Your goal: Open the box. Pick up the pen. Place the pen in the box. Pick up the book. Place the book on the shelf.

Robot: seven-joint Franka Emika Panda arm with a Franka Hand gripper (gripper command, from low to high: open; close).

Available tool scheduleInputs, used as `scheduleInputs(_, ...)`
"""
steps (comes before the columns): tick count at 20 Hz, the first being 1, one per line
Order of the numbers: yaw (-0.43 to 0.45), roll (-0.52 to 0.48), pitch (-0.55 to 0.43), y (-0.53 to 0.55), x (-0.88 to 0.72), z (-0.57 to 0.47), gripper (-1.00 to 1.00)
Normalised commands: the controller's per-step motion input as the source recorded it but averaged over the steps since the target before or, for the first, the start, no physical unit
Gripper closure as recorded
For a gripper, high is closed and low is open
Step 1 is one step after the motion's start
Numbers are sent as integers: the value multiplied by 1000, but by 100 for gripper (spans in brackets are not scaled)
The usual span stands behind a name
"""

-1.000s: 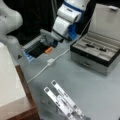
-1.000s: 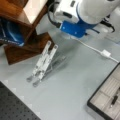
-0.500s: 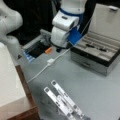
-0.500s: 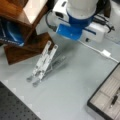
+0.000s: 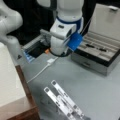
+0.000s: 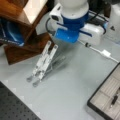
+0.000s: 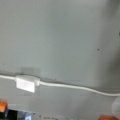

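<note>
box (image 5: 100, 53) open, pen (image 5: 96, 47) inside — hand in view

Both front views look down at an angle on the grey surface (image 5: 82, 82) from opposite sides, sharing the slatted rack (image 5: 65, 102) (image 6: 43, 62), the open box (image 5: 100, 53) (image 6: 107, 98) and white cable (image 5: 41, 71) (image 6: 106, 53). Wrist view faces straight down, close over that cable (image 7: 65, 85).

I count one box (image 5: 100, 53), lid up, with one pen (image 5: 96, 48) inside. One book (image 5: 8, 77) on one shelf (image 5: 23, 107). One slatted metal rack (image 5: 63, 101), one white cable (image 7: 75, 87) carrying one inline block (image 7: 25, 83), one black tray (image 5: 36, 50). One arm; gripper itself I can see.
</note>
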Motion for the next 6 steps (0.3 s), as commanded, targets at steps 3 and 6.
scheduleInputs(3, -104, 102, -143, 32, 8, -183, -100)
scheduleInputs(6, -88, 127, -149, 9, -37, -175, -100)
